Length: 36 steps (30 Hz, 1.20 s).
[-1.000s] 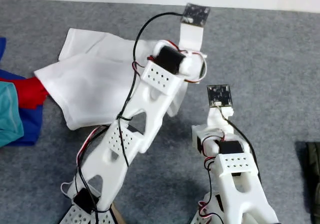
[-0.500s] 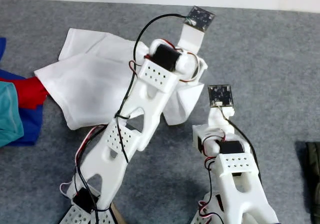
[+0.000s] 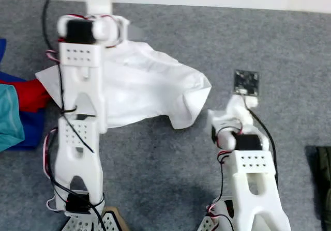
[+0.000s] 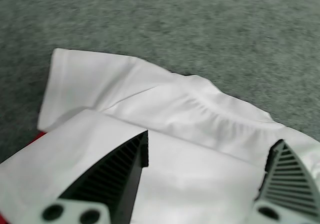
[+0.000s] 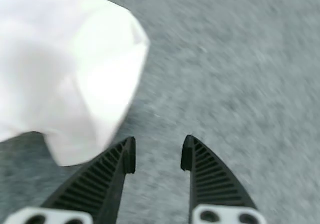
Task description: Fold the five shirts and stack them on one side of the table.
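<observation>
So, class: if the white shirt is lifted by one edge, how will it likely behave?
Probably floppy: the white shirt lies in soft folds, so a lifted edge would likely drape. Pushed, it would probably bunch on the fuzzy grey table rather than slide.

A robotics lab bench — grey felt-covered table [image 3: 300, 60], a white plastic arm [image 3: 80, 138] trailing bare wires [image 3: 50, 156].

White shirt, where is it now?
In the high view the shirt lies left of centre on the table, under the left gripper, between the coloured shirts and the right gripper.
</observation>
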### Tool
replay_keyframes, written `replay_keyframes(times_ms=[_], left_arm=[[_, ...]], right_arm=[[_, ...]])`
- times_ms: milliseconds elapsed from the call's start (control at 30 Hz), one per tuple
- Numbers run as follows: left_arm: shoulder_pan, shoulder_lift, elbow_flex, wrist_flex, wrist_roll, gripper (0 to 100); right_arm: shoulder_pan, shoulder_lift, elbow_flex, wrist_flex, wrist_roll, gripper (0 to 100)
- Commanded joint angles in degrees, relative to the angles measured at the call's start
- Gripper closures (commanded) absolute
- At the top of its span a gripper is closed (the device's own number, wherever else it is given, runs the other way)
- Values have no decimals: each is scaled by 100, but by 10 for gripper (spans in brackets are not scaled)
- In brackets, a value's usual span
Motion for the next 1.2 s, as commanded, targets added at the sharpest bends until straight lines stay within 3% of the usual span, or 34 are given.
replay_keyframes(times_ms=[0, 200, 400, 733, 1167], left_arm=[[-163, -1015, 1068, 62, -9, 632], [-171, -2765, 3732, 35, 273, 632], [-418, -3899, 5613, 26, 536, 632], [-1007, -4048, 7538, -475, 527, 632], [-1007, -4075, 8998, -1468, 510, 632]], right_arm=[[-593, 31, -541, 40, -70, 836], [-778, 1692, -1719, 22, -53, 836], [-866, 3125, -2782, -110, -26, 836], [-1253, 4022, -2905, -1138, 290, 836], [-1051, 4822, -2905, -1701, 870, 836]])
